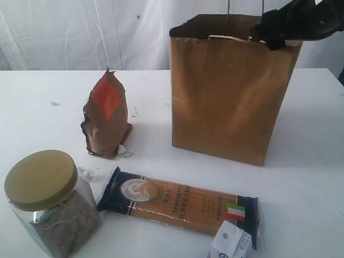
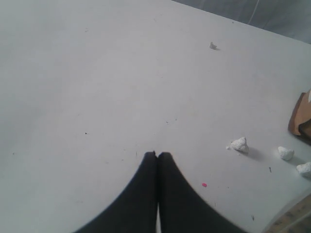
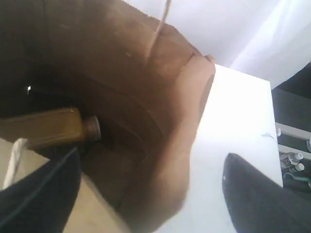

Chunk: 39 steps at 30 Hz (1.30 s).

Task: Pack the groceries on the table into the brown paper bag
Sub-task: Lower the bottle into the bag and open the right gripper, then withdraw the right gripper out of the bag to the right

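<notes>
- your right hand (image 1: 277,33) hung open at the paper bag (image 1: 226,102) rim, a bottle (image 3: 48,127) lying inside.
- your left hand (image 2: 157,154) was closed, empty, above the table (image 2: 97,73).

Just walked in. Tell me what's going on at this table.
A two-armed robot is packing groceries into the brown paper bag. The right gripper hangs over the bag's mouth with fingers open; a bottle lies inside. The left gripper is shut over bare table, holding nothing. Outside the bag stand the brown pouch and a jar, with the spaghetti pack and white carton lying nearby.
</notes>
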Tool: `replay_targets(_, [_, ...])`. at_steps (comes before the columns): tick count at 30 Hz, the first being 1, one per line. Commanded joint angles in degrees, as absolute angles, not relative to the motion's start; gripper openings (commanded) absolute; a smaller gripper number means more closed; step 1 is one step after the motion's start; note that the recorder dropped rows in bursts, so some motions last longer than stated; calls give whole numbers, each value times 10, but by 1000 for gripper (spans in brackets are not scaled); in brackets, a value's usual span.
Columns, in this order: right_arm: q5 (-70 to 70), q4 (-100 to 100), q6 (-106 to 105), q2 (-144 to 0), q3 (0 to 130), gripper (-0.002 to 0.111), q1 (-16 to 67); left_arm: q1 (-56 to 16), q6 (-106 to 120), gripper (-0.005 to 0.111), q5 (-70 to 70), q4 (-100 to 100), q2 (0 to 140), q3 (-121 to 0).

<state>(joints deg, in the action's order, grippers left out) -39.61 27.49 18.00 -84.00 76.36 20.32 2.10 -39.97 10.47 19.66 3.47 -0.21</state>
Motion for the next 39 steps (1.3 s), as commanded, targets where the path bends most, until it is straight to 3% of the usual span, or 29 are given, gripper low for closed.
replay_targets(1, [-385,278,182,-813,767,74,200,19,-400,0,102,197,31,0])
replay_targets(7, [-380,278,182,-762,767,74,200,19,-400,0,102,197,31,0])
replay_targets(23, [-700,273,197,-751,767,74,200,19,-400,0,102,197,31,0])
replay_targets(39, [-700,231,193,-750,620,74,200,19,-400,0,102,197,31,0])
